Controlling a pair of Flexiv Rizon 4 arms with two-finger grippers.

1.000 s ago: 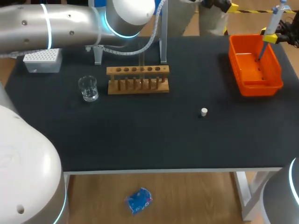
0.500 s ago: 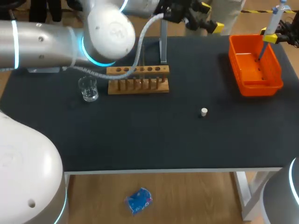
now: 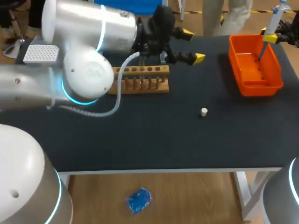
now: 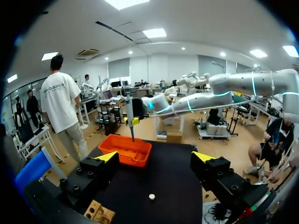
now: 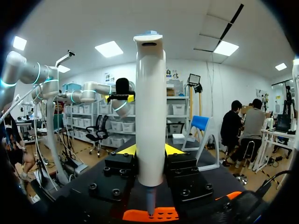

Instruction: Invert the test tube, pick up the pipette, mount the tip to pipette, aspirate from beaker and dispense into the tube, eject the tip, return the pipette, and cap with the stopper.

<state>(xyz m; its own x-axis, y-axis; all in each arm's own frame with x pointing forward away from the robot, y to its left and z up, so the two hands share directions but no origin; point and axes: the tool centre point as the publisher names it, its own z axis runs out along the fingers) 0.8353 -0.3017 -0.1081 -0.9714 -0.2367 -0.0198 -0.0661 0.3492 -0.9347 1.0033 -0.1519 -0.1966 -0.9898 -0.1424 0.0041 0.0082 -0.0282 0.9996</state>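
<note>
Worktop (image 3: 154,140): a dark matte surface with a pale front edge is spanning most of the head view.
Floor (image 3: 187,198): light wood-toned boards are showing below the front edge, with a crumpled blue item (image 3: 138,201) lying on them.
Leg (image 3: 244,193): a white support is standing under the right front corner.
Ceiling (image 4: 70,28): white, with rectangular light panels (image 4: 154,33) glowing.
Wall (image 5: 219,88): pale, with storage shelves (image 5: 180,116) of bins standing against it.
</note>
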